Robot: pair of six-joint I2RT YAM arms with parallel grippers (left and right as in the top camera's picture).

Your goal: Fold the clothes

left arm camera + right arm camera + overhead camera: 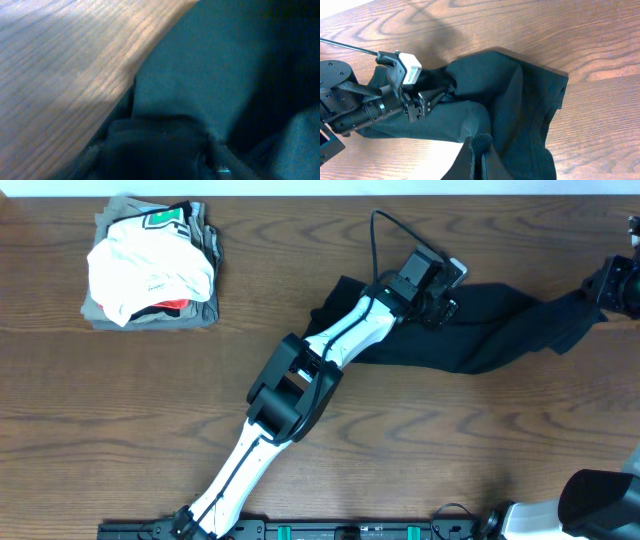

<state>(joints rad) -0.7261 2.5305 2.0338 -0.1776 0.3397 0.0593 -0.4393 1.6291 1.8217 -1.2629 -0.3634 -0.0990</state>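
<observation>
A black garment [500, 330] lay stretched across the far right of the table [450, 440], pulled out between the two arms. The left gripper [447, 308] sat over its middle, fingers still well open but closing around a bunched fold of cloth. The right gripper [603, 292], at the table's right edge, had its fingers [487, 152] narrowed together on the garment's end. A stack [150, 265] of folded clothes rested well apart at the far left corner.
</observation>
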